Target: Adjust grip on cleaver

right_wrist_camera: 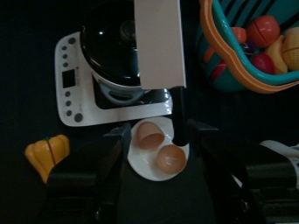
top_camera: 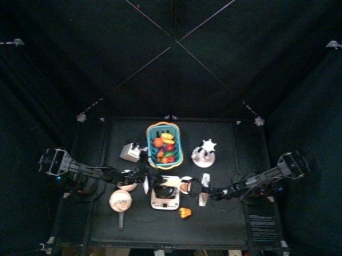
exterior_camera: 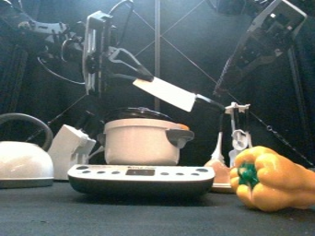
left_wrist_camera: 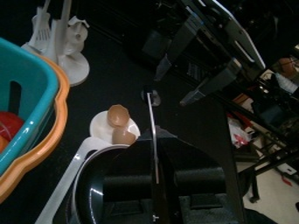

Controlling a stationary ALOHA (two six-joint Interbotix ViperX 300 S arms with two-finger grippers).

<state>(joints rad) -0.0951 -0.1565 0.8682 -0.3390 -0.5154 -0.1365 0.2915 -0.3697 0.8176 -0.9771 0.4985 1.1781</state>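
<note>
The cleaver (exterior_camera: 172, 94), with a pale broad blade and a dark handle, hangs in the air above the white cooker, tilted down to the right. My left gripper (exterior_camera: 144, 76) is shut on the blade's upper end. In the left wrist view the blade (left_wrist_camera: 152, 149) shows edge-on between the nearly closed jaws of the left gripper (left_wrist_camera: 163, 179). My right gripper (exterior_camera: 231, 109) is at the handle end. In the right wrist view the blade (right_wrist_camera: 158, 44) rises ahead, and the handle (right_wrist_camera: 184, 109) lies beside one jaw of the open right gripper (right_wrist_camera: 158, 133).
Below the cleaver, a white cooker pot (exterior_camera: 138, 138) stands on a black-and-white base (exterior_camera: 135, 175). A white kettle (exterior_camera: 22, 159) is at the left and a yellow pepper (exterior_camera: 277, 180) at the front right. A teal fruit basket (right_wrist_camera: 251, 52) and a small dish with brown eggs (right_wrist_camera: 158, 150) lie behind.
</note>
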